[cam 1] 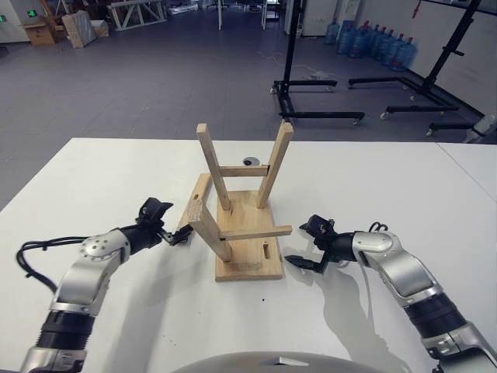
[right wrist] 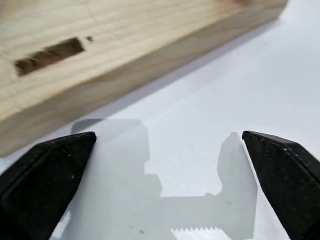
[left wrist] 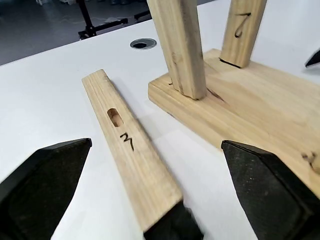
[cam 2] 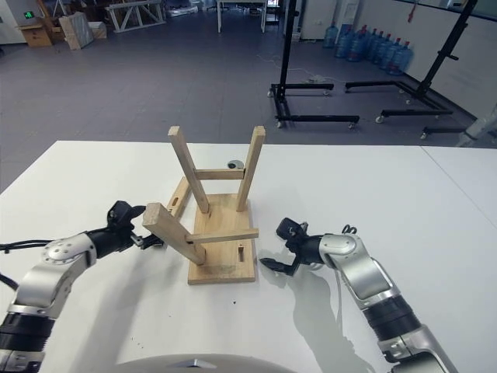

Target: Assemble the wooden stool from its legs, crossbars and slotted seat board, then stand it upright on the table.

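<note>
The white table (cam 1: 404,194) takes up the lower two thirds of the head view. At its centre the slotted seat board (cam 1: 247,263) lies flat with three legs standing in it. The two rear legs (cam 1: 276,163) rise toward the upper middle of the frame, joined by a crossbar (cam 1: 243,171). The front left leg (cam 1: 208,227) tilts toward the upper left and carries a second crossbar (cam 1: 256,232), whose right end hangs free.

The left arm enters from the lower left corner, elbow bent, forearm pointing right. The right arm enters from the lower right corner, forearm angled up and left toward the board's near right corner.

A loose leg (cam 1: 197,198) lies flat on the table just left of the board. The left gripper (cam 1: 177,236) sits at its near end, fingers spread wide either side of it, not gripping. The right gripper (right wrist: 168,135) hovers low over the table just beside the board's edge, fingers spread and holding nothing, near an empty slot (right wrist: 50,52).
</note>
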Robot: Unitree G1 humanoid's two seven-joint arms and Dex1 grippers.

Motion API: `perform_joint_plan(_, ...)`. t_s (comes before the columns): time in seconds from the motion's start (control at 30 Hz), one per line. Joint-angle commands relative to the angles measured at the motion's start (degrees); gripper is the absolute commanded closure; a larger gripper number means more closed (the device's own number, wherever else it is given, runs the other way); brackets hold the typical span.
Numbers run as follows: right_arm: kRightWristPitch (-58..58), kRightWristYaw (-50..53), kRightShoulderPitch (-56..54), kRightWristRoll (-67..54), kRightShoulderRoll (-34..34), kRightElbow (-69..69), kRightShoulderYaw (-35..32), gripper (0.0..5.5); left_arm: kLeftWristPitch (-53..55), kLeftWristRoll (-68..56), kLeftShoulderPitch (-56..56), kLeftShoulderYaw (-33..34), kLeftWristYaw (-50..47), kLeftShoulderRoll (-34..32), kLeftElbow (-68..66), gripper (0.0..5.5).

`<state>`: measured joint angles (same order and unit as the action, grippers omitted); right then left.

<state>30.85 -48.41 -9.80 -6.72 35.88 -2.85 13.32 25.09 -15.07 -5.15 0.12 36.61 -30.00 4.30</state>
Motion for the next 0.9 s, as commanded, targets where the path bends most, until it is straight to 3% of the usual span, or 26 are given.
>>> perform_joint_plan(0.03, -0.3, 1.9, -1.1, 1.7, 0.7, 4.1, -1.2, 0.10, 12.7, -1.5, -7.0, 0.2, -6.5, 3.9, 1.3, 0.74)
perform_joint_plan(0.27, -0.6, 3.6, -2.0, 1.7, -0.8, 5.6, -1.1, 0.10, 25.6, 1.8, -11.5, -0.6, -16.4, 8.2, -2.4, 0.74)
perform_joint_plan(0.63, -0.6, 4.1, -1.2, 1.3, -1.2, 5.4, -1.1, 0.10, 33.2, 1.6, -6.0, 2.4, -24.3, 15.2, 0.8, 0.74)
perform_joint_plan(0.9, -0.6, 4.0, -1.6, 1.3, -1.3, 6.2, -0.9, 0.10, 31.0, 3.8, -5.3, 2.2, -25.4, 14.0, -1.2, 2.08)
